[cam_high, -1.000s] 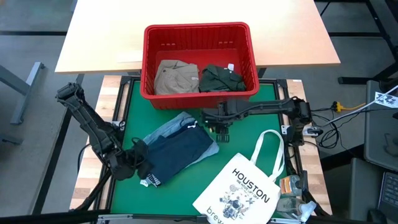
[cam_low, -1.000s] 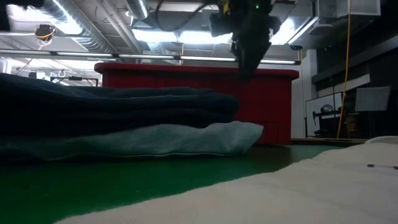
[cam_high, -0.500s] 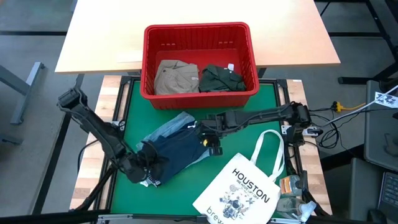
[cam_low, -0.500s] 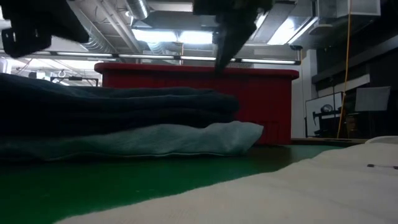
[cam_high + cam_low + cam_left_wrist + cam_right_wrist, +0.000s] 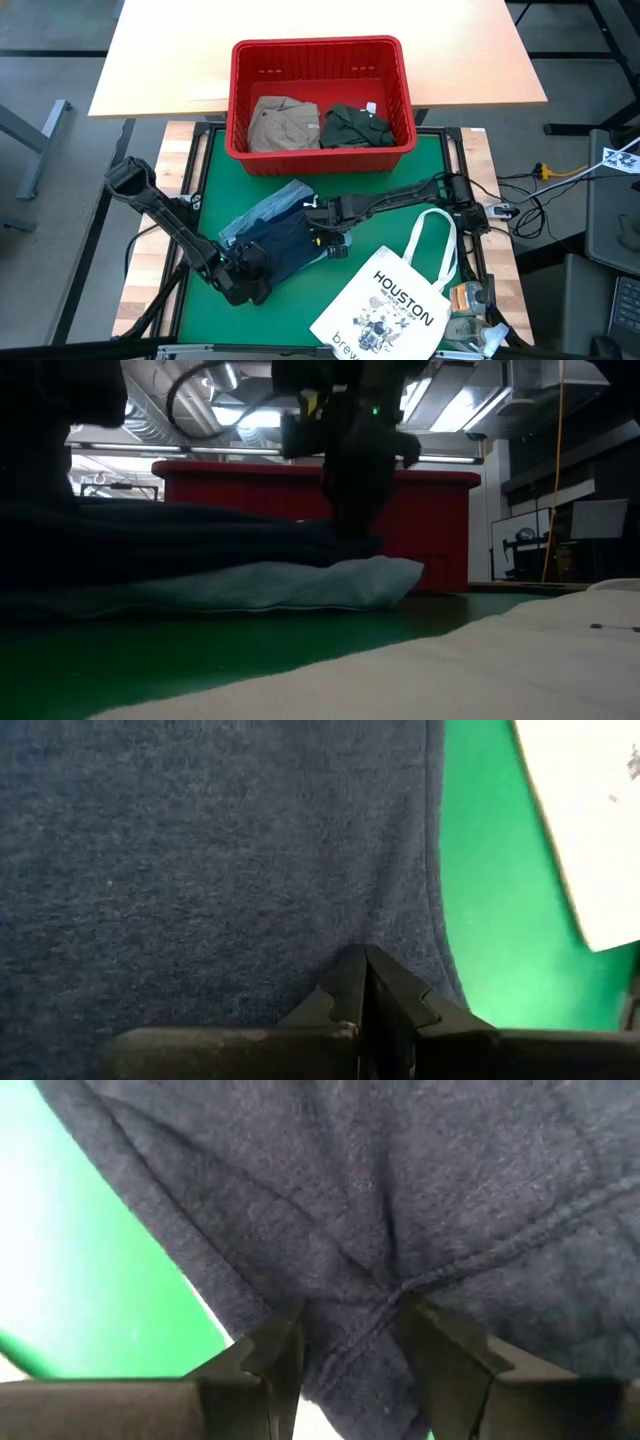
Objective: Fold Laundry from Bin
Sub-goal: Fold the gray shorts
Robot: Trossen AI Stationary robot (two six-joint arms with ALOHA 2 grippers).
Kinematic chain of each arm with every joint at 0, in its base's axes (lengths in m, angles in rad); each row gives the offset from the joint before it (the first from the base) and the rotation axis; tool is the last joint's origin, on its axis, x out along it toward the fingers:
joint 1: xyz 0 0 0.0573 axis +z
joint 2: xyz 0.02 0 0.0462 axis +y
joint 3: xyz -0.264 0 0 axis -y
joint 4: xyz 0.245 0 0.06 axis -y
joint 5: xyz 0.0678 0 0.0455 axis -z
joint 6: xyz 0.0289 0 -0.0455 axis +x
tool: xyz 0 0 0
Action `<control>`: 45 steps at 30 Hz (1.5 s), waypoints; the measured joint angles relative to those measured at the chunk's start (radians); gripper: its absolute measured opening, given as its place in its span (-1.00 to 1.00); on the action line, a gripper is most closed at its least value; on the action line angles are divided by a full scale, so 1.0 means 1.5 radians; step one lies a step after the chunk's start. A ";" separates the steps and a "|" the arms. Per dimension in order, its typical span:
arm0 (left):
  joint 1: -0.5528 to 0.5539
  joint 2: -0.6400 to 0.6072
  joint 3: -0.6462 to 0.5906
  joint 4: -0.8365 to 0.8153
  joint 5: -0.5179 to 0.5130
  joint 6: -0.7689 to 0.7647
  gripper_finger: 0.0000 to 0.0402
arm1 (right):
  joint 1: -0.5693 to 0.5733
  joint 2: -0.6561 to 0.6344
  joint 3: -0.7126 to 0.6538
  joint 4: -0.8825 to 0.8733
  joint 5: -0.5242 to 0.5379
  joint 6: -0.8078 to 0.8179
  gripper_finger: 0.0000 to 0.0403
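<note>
A navy garment lies on a light blue denim one on the green mat. My left gripper is shut, its tips down on the navy cloth at the garment's near left end. My right gripper is open at the garment's right edge, one finger on each side of a seam ridge. The red bin at the far side holds a khaki garment and a dark green one. My left gripper presses its shut fingertips onto the navy garment's top surface near its edge, slanting down; the cloth lies flat under them. My right gripper points down with its open fingers astride a seam by the garment's right edge; touching or not, I cannot tell.
A white tote bag printed HOUSTON lies on the mat's near right, close beside the navy garment. Bare green mat shows between the bin and the bag. A wooden table stands behind the bin.
Both grippers have come down onto the navy garment. The left one has moved toward the near right, onto its near left end, rolling as it went. The right one has moved from in front of the bin toward the near left, to the garment's right edge. Neither has opened or shut.
</note>
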 joint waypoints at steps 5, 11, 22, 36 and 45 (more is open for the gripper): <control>0.000 0.010 0.001 0.006 0.014 0.000 -0.99 | 0.000 0.010 0.001 -0.016 0.000 -0.010 -0.18; -0.001 -0.011 0.001 0.007 0.027 0.000 -0.99 | 0.000 -0.009 0.001 -0.025 0.000 -0.019 -0.18; 0.006 -0.054 0.018 0.007 -0.048 0.030 -0.99 | -0.001 -0.065 0.001 0.024 0.006 -0.037 -0.18; 0.088 -0.051 0.019 -0.045 -0.218 0.058 -0.99 | -0.001 -0.036 0.002 0.161 0.008 -0.072 -0.18; 0.135 -0.051 0.019 -0.123 -0.186 0.057 -0.99 | -0.012 -0.004 0.000 0.158 0.013 -0.087 -0.18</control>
